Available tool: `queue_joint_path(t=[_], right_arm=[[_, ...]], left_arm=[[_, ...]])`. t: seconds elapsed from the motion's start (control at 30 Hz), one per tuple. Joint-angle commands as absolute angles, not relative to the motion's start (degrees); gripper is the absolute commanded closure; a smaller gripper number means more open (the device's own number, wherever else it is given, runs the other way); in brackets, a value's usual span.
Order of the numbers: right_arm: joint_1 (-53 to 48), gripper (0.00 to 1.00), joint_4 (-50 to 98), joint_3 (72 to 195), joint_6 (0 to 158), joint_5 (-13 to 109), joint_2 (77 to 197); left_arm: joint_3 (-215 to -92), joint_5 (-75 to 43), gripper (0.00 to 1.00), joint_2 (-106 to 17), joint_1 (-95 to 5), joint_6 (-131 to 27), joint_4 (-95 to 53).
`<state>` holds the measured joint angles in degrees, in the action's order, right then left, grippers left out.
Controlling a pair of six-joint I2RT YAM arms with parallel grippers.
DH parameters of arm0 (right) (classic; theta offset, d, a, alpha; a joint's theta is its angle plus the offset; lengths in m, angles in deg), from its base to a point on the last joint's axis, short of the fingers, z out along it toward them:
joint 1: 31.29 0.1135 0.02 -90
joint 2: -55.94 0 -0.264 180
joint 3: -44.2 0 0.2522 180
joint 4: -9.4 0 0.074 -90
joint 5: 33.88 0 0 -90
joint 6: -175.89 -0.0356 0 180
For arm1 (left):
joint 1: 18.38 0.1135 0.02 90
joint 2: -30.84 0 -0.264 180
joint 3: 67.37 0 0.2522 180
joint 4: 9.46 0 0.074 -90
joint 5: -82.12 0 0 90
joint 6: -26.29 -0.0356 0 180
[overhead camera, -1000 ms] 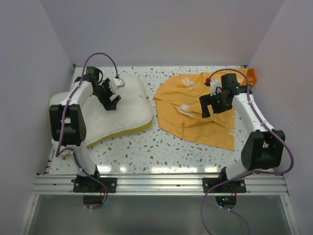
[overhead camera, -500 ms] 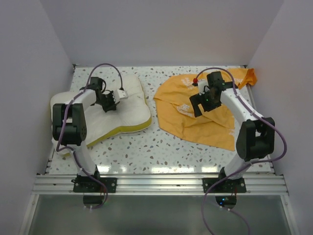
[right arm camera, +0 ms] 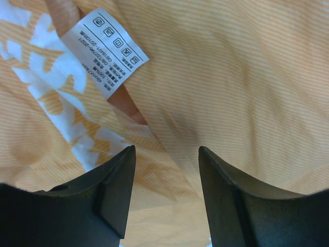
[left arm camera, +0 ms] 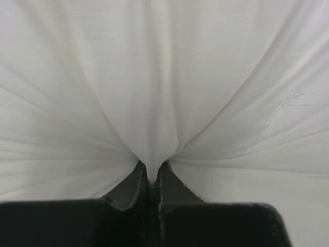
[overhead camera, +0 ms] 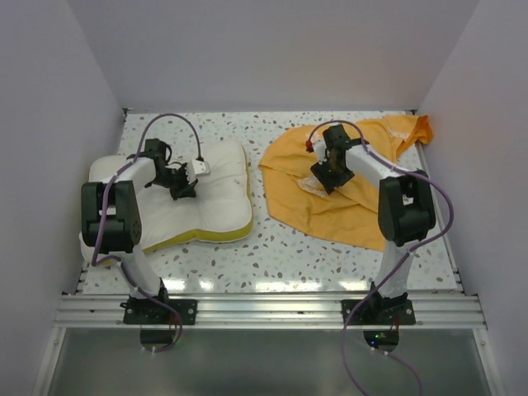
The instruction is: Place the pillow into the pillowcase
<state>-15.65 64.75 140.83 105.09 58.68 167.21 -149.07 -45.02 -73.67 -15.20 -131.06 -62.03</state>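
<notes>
right pincer point(right arm camera: 165, 170) gapes over the pillowcase point(right arm camera: 231, 77) beside its care label point(right arm camera: 105, 51).

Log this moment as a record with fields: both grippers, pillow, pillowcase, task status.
left gripper: shut, pinching a fold of white fabric on the pillow
right gripper: open, fingers apart over the pillowcase, near its care label
pillow: lying on the left half of the table, yellow-green strip along its near edge
pillowcase: crumpled on the right half, apart from the pillow
task status: pillow not yet in the pillowcase
</notes>
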Motion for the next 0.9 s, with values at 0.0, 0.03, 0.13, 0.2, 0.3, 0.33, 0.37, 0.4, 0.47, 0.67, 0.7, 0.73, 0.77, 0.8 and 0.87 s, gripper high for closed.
queue_joint_path(t=[0.0,0.03,0.13,0.2,0.3,0.33,0.37,0.4,0.47,0.67,0.7,0.73,0.77,0.8,0.87], right_arm=[[-15.8,0.44,62.6,139.7,107.8,61.7,165.5],[-15.9,0.45,62.5,139.2,108.0,61.6,164.8],[-16.0,0.46,62.1,136.7,110.1,62.3,162.5],[-16.0,0.47,62.7,136.2,111.7,63.1,163.0],[-16.5,0.53,62.0,135.7,112.4,64.4,164.0],[-16.7,0.54,61.9,135.8,112.5,64.7,164.4],[-17.0,0.57,61.8,136.4,112.5,65.1,164.6],[-17.2,0.57,61.7,136.6,112.6,65.5,164.8],[-17.8,0.60,61.7,137.4,113.0,66.3,164.8],[-19.5,0.96,62.5,141.0,113.7,66.6,166.0],[-19.5,1.00,63.2,141.4,113.5,66.4,165.8],[-19.5,1.00,63.6,142.0,113.4,66.0,165.5],[-19.5,1.00,63.9,142.2,113.1,64.9,165.3],[-19.5,1.00,64.4,142.4,112.8,64.4,164.8],[-19.6,1.00,65.0,143.0,112.2,62.5,162.8]], left_arm=[[-146.3,-45.5,1.00,-73.8,-14.8,-132.1,-70.0],[-146.2,-45.5,1.00,-73.9,-14.8,-132.1,-70.1],[-146.3,-45.5,1.00,-74.1,-14.7,-131.9,-70.1],[-146.6,-45.7,1.00,-74.2,-14.8,-131.7,-70.0],[-147.5,-45.9,1.00,-74.5,-14.8,-131.4,-70.1],[-147.6,-46.1,1.00,-74.4,-14.8,-131.1,-70.2],[-147.7,-46.3,1.00,-74.4,-14.8,-131.0,-70.2],[-147.6,-46.4,1.00,-74.1,-14.8,-131.0,-70.2],[-147.5,-46.5,1.00,-73.8,-14.7,-131.1,-70.3],[-147.7,-46.7,1.00,-73.5,-14.7,-131.2,-70.4],[-147.9,-47.2,1.00,-73.4,-14.6,-131.2,-70.9],[-148.2,-47.7,1.00,-73.2,-14.5,-131.2,-71.3],[-148.7,-48.1,1.00,-73.0,-14.3,-131.2,-71.6],[-148.9,-49.1,1.00,-72.5,-14.1,-131.4,-72.6],[-149.8,-50.3,1.00,-71.4,-13.9,-132.2,-74.0]])
